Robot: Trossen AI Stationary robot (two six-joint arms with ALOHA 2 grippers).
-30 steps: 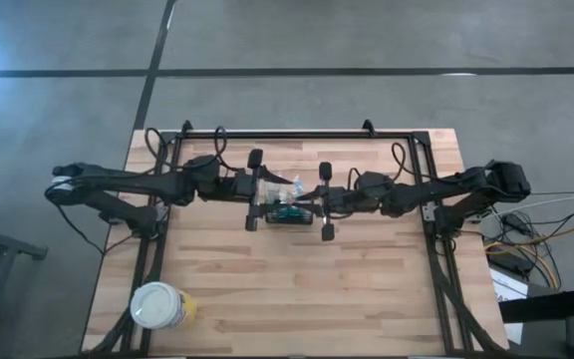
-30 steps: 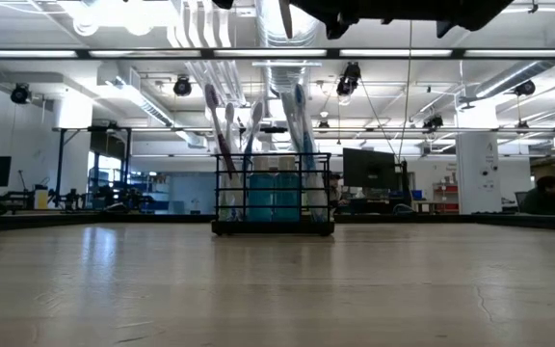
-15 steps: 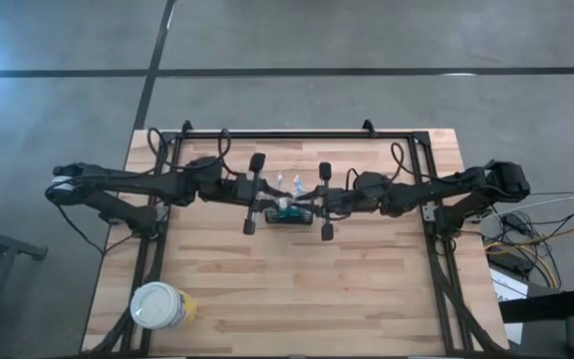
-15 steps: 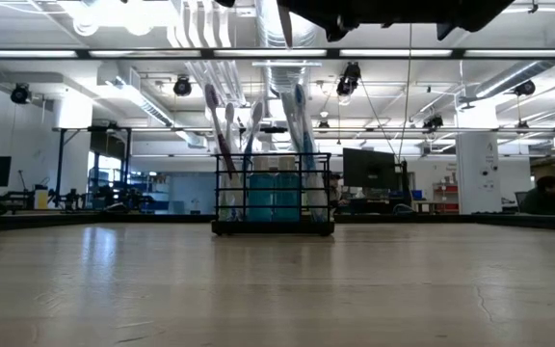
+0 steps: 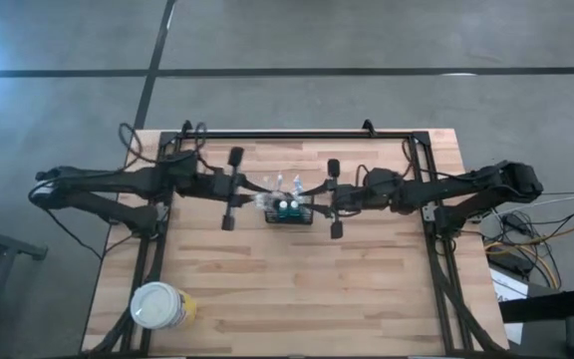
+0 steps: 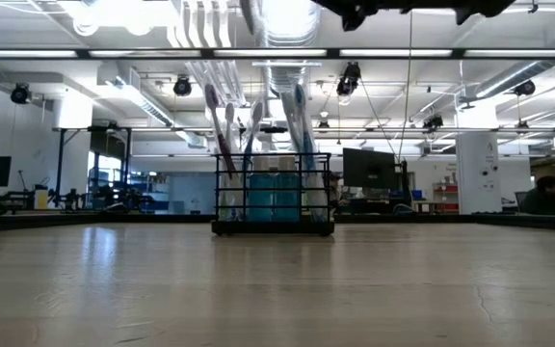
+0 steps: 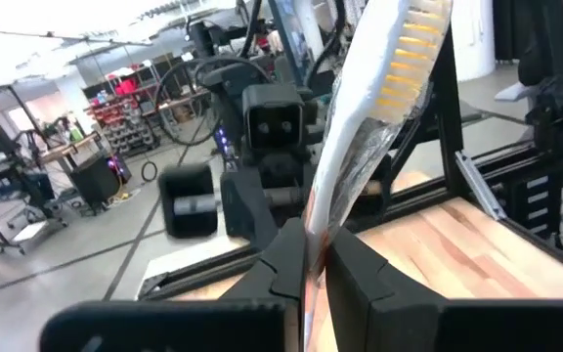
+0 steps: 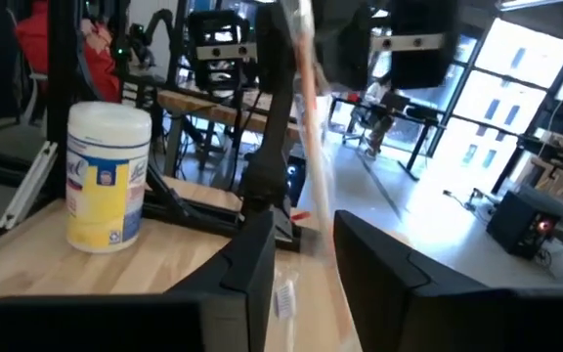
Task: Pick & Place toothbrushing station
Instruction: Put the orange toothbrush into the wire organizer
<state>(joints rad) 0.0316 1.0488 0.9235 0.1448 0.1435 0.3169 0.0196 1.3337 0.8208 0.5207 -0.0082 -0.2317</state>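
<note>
1. The caddy (image 5: 288, 211) is a small black wire basket that stands upright on the wooden table (image 5: 297, 289), about the middle from left to right and in the far half.
2. In the low view the caddy (image 6: 274, 200) holds several toothbrushes (image 6: 222, 125) standing up and a teal item in its middle part.
3. The left gripper (image 5: 232, 188) hangs just left of the caddy. Its fingers (image 7: 291, 259) are pressed together on a wrapped toothbrush (image 7: 374, 108) with yellow bristles.
4. The right gripper (image 5: 334, 197) hangs just right of the caddy. Its fingers (image 8: 252, 259) stand a little apart and are letting go of the same toothbrush.
5. A yellow wipes canister with a white lid stands at the near left corner, well apart from the caddy.
</note>
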